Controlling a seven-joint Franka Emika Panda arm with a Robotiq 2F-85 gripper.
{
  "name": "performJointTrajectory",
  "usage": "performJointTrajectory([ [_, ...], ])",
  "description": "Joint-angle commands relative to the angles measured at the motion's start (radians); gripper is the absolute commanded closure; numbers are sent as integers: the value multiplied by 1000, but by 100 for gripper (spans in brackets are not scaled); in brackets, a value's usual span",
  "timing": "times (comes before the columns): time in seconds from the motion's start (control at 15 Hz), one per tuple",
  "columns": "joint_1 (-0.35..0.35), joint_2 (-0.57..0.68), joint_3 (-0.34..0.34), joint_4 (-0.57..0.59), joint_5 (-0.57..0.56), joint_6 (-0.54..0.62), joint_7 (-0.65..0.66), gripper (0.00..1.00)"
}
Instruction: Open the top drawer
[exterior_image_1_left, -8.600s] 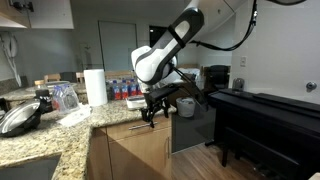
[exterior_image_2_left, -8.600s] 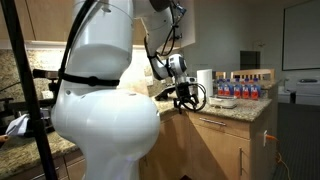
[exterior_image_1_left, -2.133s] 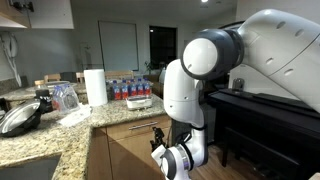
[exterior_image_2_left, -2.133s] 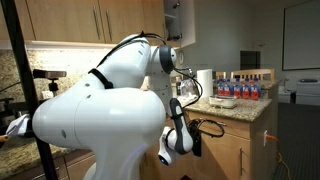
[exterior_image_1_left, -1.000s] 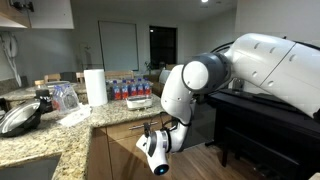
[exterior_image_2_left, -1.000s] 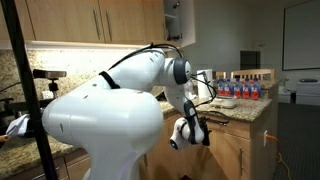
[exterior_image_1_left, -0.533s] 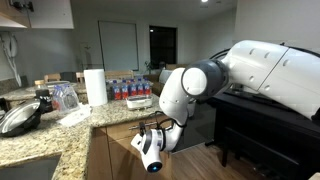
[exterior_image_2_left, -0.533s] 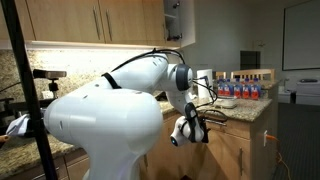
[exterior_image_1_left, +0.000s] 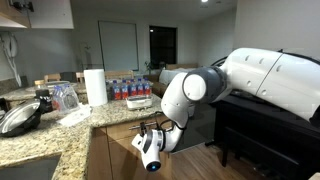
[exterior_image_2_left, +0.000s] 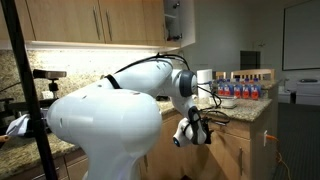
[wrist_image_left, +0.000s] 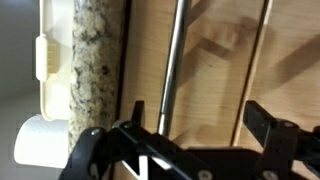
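Your black gripper, jaws apart, frames the silver bar handle of the light-brown wooden top drawer under the speckled granite counter. Take the bar's middle (rigid, probably slick) and expect easy sliding.

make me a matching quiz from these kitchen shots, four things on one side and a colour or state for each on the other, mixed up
Things:
1 paper towel roll
2 top drawer handle
3 tool
4 countertop

Colour or state:
a speckled granite
b open, fingers wide apart
c white, standing upright
d silver bar

Pairs: 1-c, 2-d, 3-b, 4-a
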Motion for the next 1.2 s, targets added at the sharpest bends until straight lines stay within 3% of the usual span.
performJointTrajectory([
  [0.0, -30, -7, 23, -26, 2, 9, -36, 0],
  [0.07, -31, -6, 23, -29, -3, 4, -30, 2],
  [0.13, -32, -6, 24, -28, -4, 3, -28, 25],
  [0.33, -28, -9, 23, -19, -3, 1, -20, 36],
  [0.87, -18, -24, 8, -14, -3, 1, -10, 88],
  [1.13, -15, -35, 13, -36, -4, -6, -9, 93],
])
